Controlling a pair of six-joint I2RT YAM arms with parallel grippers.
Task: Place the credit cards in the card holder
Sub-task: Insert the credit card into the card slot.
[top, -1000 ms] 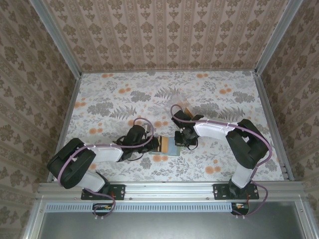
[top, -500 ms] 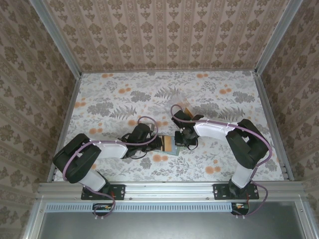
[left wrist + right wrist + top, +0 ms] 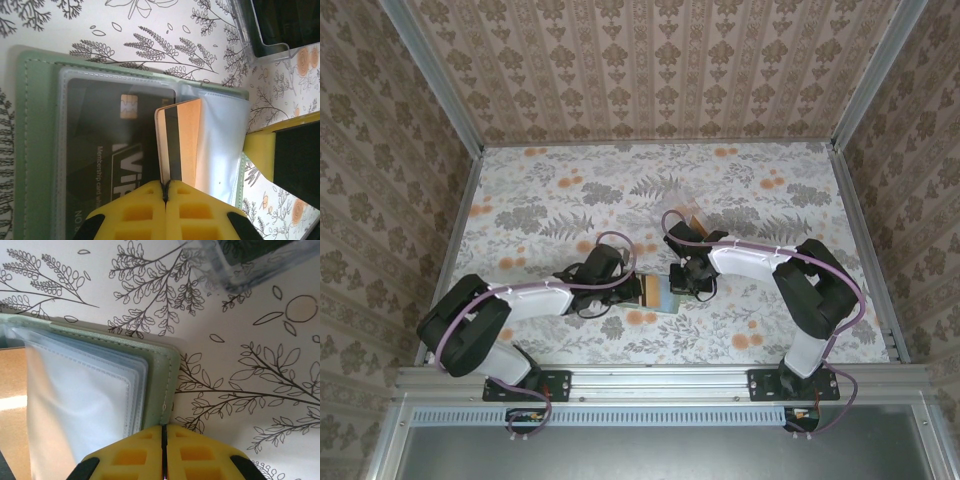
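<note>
The sage-green card holder [image 3: 35,150] lies open on the table between both arms, its clear sleeves fanned up [image 3: 75,390]. A dark card [image 3: 105,145] sits inside the left sleeve. My left gripper [image 3: 166,184] is shut on the near edge of an orange card with a black stripe [image 3: 187,140]; the card lies partly in the right sleeve. My right gripper [image 3: 163,427] is slightly open, its tips at the holder's green right edge [image 3: 160,375]; whether they pinch the cover is unclear. From above, the holder [image 3: 663,296] sits between the left gripper [image 3: 628,290] and the right gripper [image 3: 682,285].
A clear plastic box [image 3: 682,214] stands just beyond the holder, with an orange card [image 3: 694,221] in it. Its corner is close to both wrists [image 3: 250,265]. Patterned walls close in the table on three sides, and floral tabletop stretches far and to the left.
My left arm has barely moved, keeping the orange card at the open holder. The right arm has stayed where it was.
</note>
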